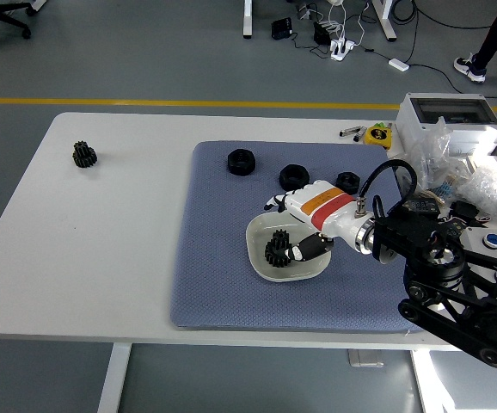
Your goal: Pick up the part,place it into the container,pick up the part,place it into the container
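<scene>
A black gear [277, 248] lies in the white bowl [257, 265] on the blue-grey mat [214, 258]. My right hand [285, 229], white with an orange and red band, hovers over the bowl's right side with its fingers spread; the thumb [307, 250] is next to the gear but does not grip it. A second black gear [84, 154] stands on the bare table at the far left. Three black ring parts lie along the mat's far edge: one on the left [242, 162], one in the middle [293, 176], and one [346, 181] partly behind my wrist.
Cluttered boxes, plastic bags and cables [455, 163] crowd the table's right end. A yellow tape measure [377, 135] lies beyond the mat's far right corner. A person's legs [489, 43] show at the top right, away from the table.
</scene>
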Available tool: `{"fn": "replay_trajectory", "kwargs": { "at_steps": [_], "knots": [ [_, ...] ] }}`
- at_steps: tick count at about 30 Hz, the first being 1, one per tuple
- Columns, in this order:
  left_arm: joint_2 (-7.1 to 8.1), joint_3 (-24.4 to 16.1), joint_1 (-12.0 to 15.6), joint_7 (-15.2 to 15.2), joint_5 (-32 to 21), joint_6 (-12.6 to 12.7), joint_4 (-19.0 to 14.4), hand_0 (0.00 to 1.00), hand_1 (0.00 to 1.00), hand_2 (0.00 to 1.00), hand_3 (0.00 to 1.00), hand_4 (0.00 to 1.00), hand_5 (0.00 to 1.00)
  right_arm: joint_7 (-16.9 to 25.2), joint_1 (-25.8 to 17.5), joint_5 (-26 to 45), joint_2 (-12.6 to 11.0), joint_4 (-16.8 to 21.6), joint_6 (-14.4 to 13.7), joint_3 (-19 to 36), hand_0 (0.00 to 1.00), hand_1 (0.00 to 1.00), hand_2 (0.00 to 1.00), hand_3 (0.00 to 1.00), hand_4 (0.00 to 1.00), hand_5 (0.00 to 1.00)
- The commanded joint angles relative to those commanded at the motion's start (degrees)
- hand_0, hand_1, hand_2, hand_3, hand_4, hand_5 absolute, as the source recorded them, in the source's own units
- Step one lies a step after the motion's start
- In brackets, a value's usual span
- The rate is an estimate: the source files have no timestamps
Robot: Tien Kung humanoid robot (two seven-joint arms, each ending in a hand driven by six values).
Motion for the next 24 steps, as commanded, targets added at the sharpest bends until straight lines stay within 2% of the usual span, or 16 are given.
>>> {"fn": "replay_trajectory", "kwargs": {
  "at_steps": [3, 4, 9, 10, 11, 15, 16, 21, 22, 24],
  "knots": [
    [0.01, 0.1, 0.0, 0.0, -0.1, 0.0, 0.0, 0.728, 0.723, 0.782, 0.636, 0.708, 0.618, 0.9, -1.4, 4.6, -0.4, -0.4, -5.1, 1.7, 0.440, 0.535, 0.716, 0.828, 0.891, 0.358],
    [0.01, 0.1, 0.0, 0.0, -0.1, 0.0, 0.0, 0.728, 0.723, 0.781, 0.638, 0.707, 0.616, 1.6, -2.1, 7.1, -0.6, -0.8, -7.5, 2.2, 0.590, 0.664, 0.775, 0.826, 0.917, 0.391],
    [-0.06, 0.0, 0.0, 0.0, 0.0, 0.2, 0.0, 0.728, 0.723, 0.781, 0.638, 0.707, 0.616, 8.0, -5.3, 18.9, -0.9, -2.4, -18.7, 4.0, 0.590, 0.664, 0.775, 0.826, 0.917, 0.391],
    [-0.09, -0.1, 0.0, 0.0, 0.1, 0.2, 0.0, 0.727, 0.723, 0.781, 0.637, 0.708, 0.618, 10.1, -6.0, 21.1, -1.0, -2.7, -20.4, 4.6, 0.695, 0.737, 0.816, 0.825, 0.998, 0.614],
    [-0.12, -0.2, 0.1, 0.0, 0.2, 0.2, 0.0, 0.727, 0.723, 0.781, 0.637, 0.708, 0.618, 12.5, -6.7, 23.7, -1.1, -3.0, -21.1, 5.0, 0.695, 0.737, 0.816, 0.825, 0.998, 0.614],
    [-0.12, -0.7, 0.2, 0.2, 1.0, 0.1, 0.0, 0.727, 0.723, 0.781, 0.637, 0.708, 0.618, 20.6, -9.7, 33.4, -1.6, -3.6, -18.4, 6.9, 0.695, 0.737, 0.816, 0.825, 0.998, 0.614],
    [-0.12, -0.7, 0.3, 0.3, 1.1, 0.1, 0.0, 0.727, 0.723, 0.781, 0.637, 0.706, 0.615, 22.4, -10.7, 36.0, -1.7, -3.8, -17.7, 7.4, 0.718, 0.751, 0.814, 0.788, 0.998, 0.681],
    [-0.22, -1.2, 0.4, 0.4, 1.9, 0.1, 0.0, 0.727, 0.723, 0.781, 0.637, 0.706, 0.615, 28.2, -15.6, 47.9, -1.6, -4.9, -15.2, 10.7, 0.718, 0.751, 0.814, 0.788, 0.998, 0.681],
    [-0.25, -1.3, 0.4, 0.5, 2.1, 0.1, 0.0, 0.726, 0.723, 0.781, 0.636, 0.706, 0.616, 29.5, -16.6, 50.2, -1.7, -4.8, -14.5, 11.3, 0.755, 0.778, 0.814, 0.794, 0.998, 0.745],
    [-0.30, -1.4, 0.4, 0.5, 2.4, 0.1, 0.0, 0.726, 0.723, 0.781, 0.636, 0.706, 0.616, 31.6, -18.1, 55.0, -2.0, -4.5, -13.6, 12.2, 0.755, 0.778, 0.814, 0.794, 0.998, 0.745]
  ]
}}
